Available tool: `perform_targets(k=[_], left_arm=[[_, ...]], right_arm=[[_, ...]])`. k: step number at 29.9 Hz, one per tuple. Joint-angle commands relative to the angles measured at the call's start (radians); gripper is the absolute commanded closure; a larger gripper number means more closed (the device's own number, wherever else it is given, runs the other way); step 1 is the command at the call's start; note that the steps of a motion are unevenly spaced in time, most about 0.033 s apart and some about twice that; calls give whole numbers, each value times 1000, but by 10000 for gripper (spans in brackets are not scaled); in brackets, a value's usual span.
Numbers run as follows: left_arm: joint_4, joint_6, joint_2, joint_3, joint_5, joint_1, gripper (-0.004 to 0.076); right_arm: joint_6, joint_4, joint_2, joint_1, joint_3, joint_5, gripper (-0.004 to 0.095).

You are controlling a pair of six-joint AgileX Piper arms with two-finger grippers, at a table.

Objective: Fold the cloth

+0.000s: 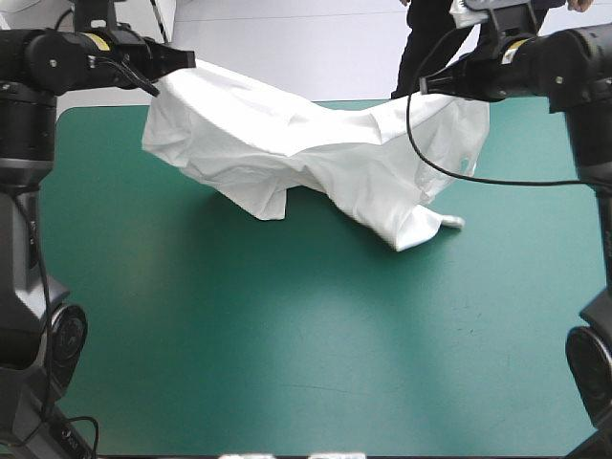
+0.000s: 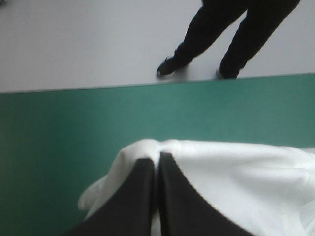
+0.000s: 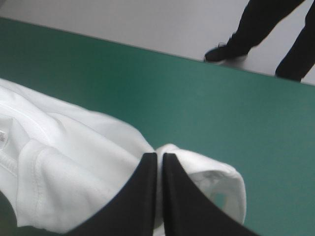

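The white T-shirt (image 1: 306, 153) hangs stretched between both raised arms over the far half of the teal-green table, sagging in the middle, its lowest folds touching the cover near the right. My left gripper (image 1: 187, 59) is shut on the T-shirt at its left upper corner; in the left wrist view the black fingers (image 2: 142, 191) meet in an arch with white cloth (image 2: 236, 182) bunched around their tip. My right gripper (image 1: 424, 86) is shut on the T-shirt at its right upper corner; in the right wrist view the cloth (image 3: 74, 162) wraps the shut fingers (image 3: 174, 191).
The near half of the teal-green table (image 1: 306, 354) is bare cover. The far edge of the table (image 2: 147, 84) runs just beyond both grippers.
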Motion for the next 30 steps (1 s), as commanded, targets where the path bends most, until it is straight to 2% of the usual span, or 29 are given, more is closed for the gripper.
perform_targets(k=[1, 7, 14, 20, 30], left_arm=[[-56, 6, -98, -102, -14, -1, 733], [-127, 12, -177, -198, -54, -1, 733], [-188, 36, -318, -245, -245, -1, 733], [-188, 36, -425, -245, -357, -1, 733], [-180, 36, -406, -212, -340, -1, 733]], right_arm=[[-27, 4, -133, -1, -66, -92, 924], [-69, 44, -227, -1, -195, -130, 925], [-114, 149, -271, -1, -374, -234, 920], [-123, 189, -283, -1, -507, -283, 919], [-120, 194, -253, -1, -473, -270, 919]])
